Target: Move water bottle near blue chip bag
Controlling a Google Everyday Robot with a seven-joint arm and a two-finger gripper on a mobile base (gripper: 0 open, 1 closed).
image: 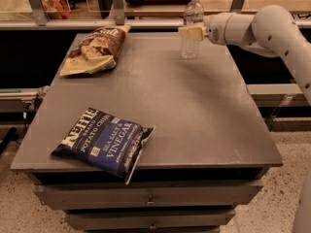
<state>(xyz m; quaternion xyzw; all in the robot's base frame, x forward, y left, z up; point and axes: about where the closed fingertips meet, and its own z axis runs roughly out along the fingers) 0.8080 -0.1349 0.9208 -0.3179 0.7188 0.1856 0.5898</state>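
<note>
So the cream-coloured tool (191,32) on the end of the white robot arm (272,25) comes in from 3 o'clock and sits right at the middle of the tall slim clear plastic water bottle with the white cap (193,14). It overlaps the bottle's body, but honestly I can't tell whether it has clamped on or is just up against it. The bottle is standing upright on the grey metal tabletop (194,110), up around 1 o'clock near the far edge. Over at 11 o'clock lies a crumpled brown-and-tan chip bag (97,50), well apart from the bottle. The flat dark navy-blue chip bag with white Kettle Brand lettering (102,142) is way down at 7 o'clock, lying at an angle by the near edge with one corner poking over it. That puts bottle and blue bag at pretty much opposite corners.
</note>
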